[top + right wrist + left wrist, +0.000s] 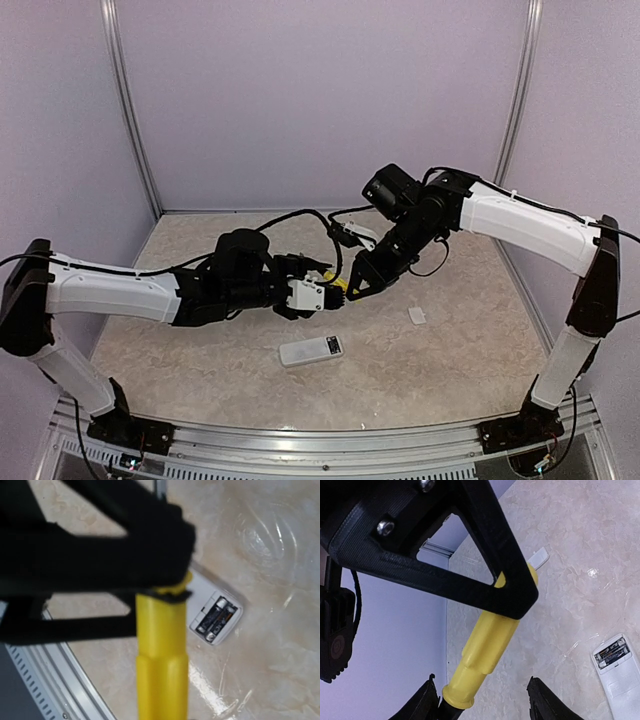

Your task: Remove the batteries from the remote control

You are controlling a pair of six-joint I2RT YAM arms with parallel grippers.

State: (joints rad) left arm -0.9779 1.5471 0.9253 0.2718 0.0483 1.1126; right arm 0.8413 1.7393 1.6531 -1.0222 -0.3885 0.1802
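Above the middle of the counter [180, 365], both arms meeting tip to tip, lifted clear of the surface.

In the right jaws, clenched: a screwdriver [489, 635], gripped across the far part of its yellow handle and held tilted in the air. In the left wrist view, a black triangular finger [502, 565] of the right arm crossing the handle. In the right wrist view, own fingertips out of sight; only the handle rising from the bottom edge to a blurred black mass.

Around the collar end of the same handle, the left jaws: released, spread wide, one fingertip [431, 701] on either side, neither pressing on the yellow plastic.

Nearer the arm bases, just in front of the meeting point: the remote [311, 350], flat on the counter, touched by nothing. Back face up, compartment uncovered at the end toward the right arm. Inside it, the batteries [216, 619], two dark cells side by side in their slots, lighter metal at the ends, plain to see in both wrist views.

Farther toward the right arm and well apart from the remote, a small white cover [417, 315], lying flat on the counter. Visible too past the tip of the handle in the left wrist view.
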